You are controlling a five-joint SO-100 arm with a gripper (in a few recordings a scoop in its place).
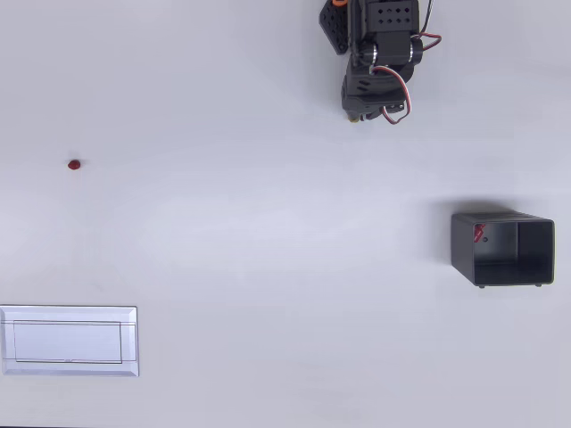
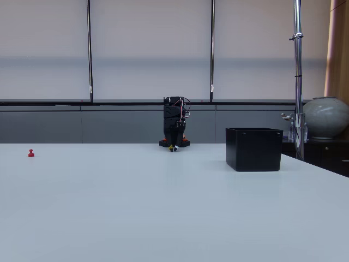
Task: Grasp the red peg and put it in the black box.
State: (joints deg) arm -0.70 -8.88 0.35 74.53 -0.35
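Note:
The red peg is a tiny round dot standing alone at the far left of the white table, and it also shows at the left in the fixed view. The black box stands at the right, open side up, with another small red piece inside against its left wall. My gripper hangs folded under the black arm at the table's back edge, pointing down at the table. Its jaws look pressed together with nothing in them. It is far from both peg and box.
A flat white rectangular panel lies at the front left corner in the overhead view. The arm's base sits at the back centre. A metal pole and a round grey vase stand beyond the table's right side.

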